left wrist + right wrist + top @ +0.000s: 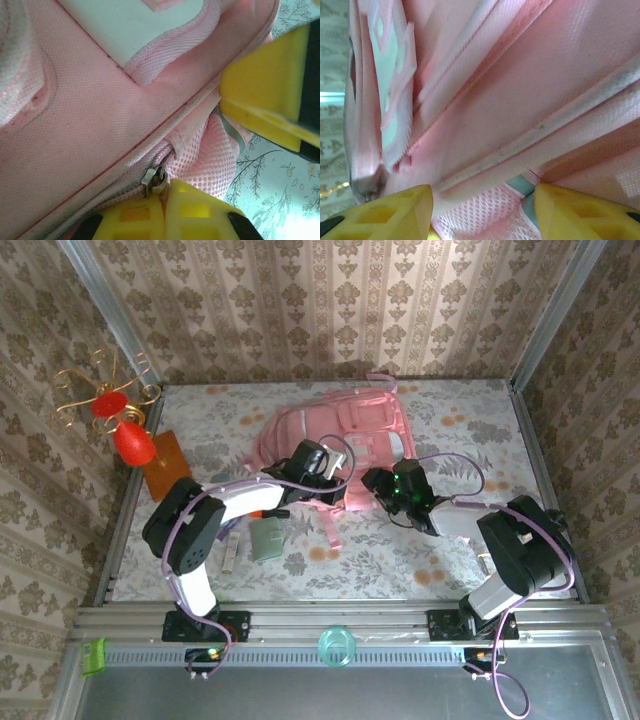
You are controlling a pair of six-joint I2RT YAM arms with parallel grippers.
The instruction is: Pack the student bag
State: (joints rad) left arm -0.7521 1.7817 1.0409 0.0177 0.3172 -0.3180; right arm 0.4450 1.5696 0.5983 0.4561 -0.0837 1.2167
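Student bag [345, 425] lies flat on the desk [450, 540], mid-far part, rounded top toward the back wall, straps trailing toward the arms. It is pink w/ pale patches.

L gripper [325, 475] is at the bag's near edge, left of centre. In the left wrist view, the L gripper [165, 192] has its yellow fingers pressed together w/ no gap, clenched on the metal zip pull [154, 181] at the end of a zip line. Pink mesh [210, 155] bulges out just beside the pull. A yellow finger [265, 95] of the other arm shows at right, close to the same edge.

R gripper [380, 485] is at the bag's near edge too, right of the L one, the two close together. In the right wrist view, the R gripper [484, 192] is released. Its fingers stand well apart, w/ pink mesh [485, 215] & the bag's seam between them. Can't tell if either pad touches the fabric.

Other stuff on the desk, near-left of the bag & apart from it: a flat grey-green item [267, 538] & a thin stick-like item [230, 552]. A red ornament [130, 440] w/ gold wire curls and an orange block [165, 465] are at the far-left edge. A teal ring [338, 645] sits on the rail between the arm bases.
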